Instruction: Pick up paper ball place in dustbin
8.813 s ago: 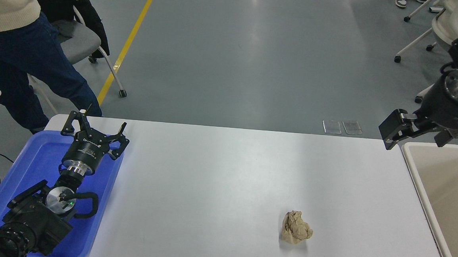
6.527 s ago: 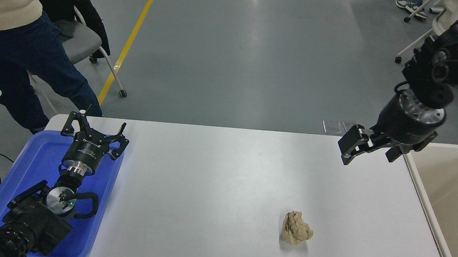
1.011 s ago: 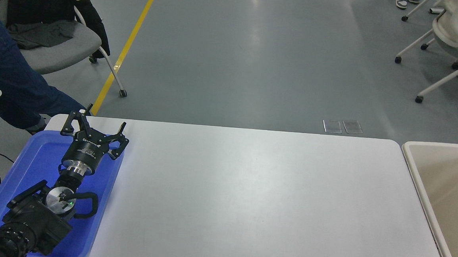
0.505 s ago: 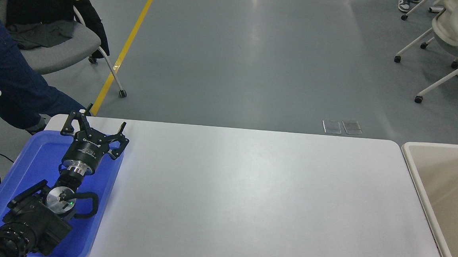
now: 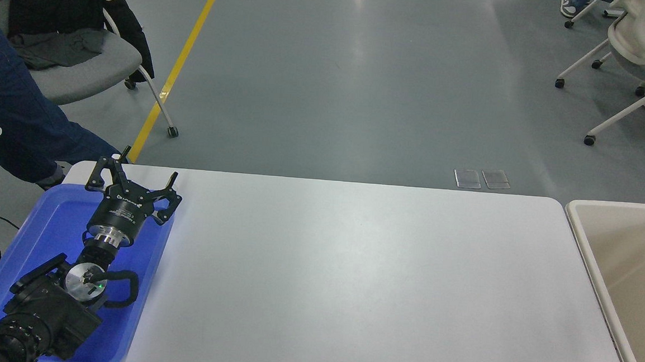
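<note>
The beige-cream dustbin (image 5: 587, 253) stands at the table's right end, partly cut off by the picture's edge; the part of its inside that shows holds nothing. The paper ball is out of view. My left gripper (image 5: 132, 178) is open and parked over the blue tray at the lower left. My right arm and gripper are out of view.
A shallow blue tray (image 5: 45, 225) lies under the left arm at the table's left end. A person in blue jeans (image 5: 18, 123) stands at the far left beside a grey chair (image 5: 77, 71). White chairs (image 5: 638, 49) stand on the floor at the top right.
Several seconds ago the paper ball lay on the table and my right gripper hung above the dustbin's corner. Both are gone from view now. Over the last second nothing on the table has moved.
</note>
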Action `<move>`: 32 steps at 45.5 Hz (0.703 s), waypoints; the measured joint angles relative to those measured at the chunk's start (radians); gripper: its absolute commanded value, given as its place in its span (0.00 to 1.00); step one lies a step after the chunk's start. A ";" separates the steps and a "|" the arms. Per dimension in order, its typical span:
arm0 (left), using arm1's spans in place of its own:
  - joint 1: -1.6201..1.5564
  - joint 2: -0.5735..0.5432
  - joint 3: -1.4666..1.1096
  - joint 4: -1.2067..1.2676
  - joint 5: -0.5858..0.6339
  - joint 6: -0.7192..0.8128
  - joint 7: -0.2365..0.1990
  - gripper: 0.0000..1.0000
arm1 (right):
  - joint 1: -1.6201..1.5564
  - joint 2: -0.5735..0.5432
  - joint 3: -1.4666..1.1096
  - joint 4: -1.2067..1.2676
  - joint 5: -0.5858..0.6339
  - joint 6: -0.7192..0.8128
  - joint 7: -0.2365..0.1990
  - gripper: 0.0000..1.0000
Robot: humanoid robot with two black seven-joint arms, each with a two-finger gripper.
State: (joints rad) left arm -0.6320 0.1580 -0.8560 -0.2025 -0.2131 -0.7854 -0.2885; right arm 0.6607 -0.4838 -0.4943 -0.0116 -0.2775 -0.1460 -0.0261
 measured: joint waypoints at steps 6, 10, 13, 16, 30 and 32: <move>0.000 0.000 0.000 0.000 0.000 0.000 -0.001 1.00 | -0.002 0.001 0.003 0.000 0.002 -0.020 0.000 0.99; 0.000 0.000 0.000 0.000 0.000 0.000 -0.001 1.00 | -0.003 0.001 0.005 0.000 0.003 -0.027 0.000 0.99; 0.000 0.000 0.000 0.000 0.000 0.000 -0.001 1.00 | -0.003 0.002 0.007 0.000 0.005 -0.032 0.000 1.00; 0.000 0.000 0.000 0.000 0.000 0.000 -0.001 1.00 | -0.004 0.002 0.008 0.000 0.007 -0.035 0.000 1.00; 0.000 0.000 0.000 0.000 0.000 0.000 -0.002 1.00 | 0.002 0.003 0.009 0.000 0.011 -0.040 0.000 1.00; 0.000 0.000 0.000 0.000 0.000 0.000 -0.002 1.00 | 0.004 0.003 0.010 0.002 0.011 -0.040 0.000 1.00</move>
State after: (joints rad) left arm -0.6320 0.1580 -0.8560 -0.2025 -0.2132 -0.7854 -0.2901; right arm 0.6648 -0.4805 -0.4845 -0.0101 -0.2664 -0.1863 -0.0261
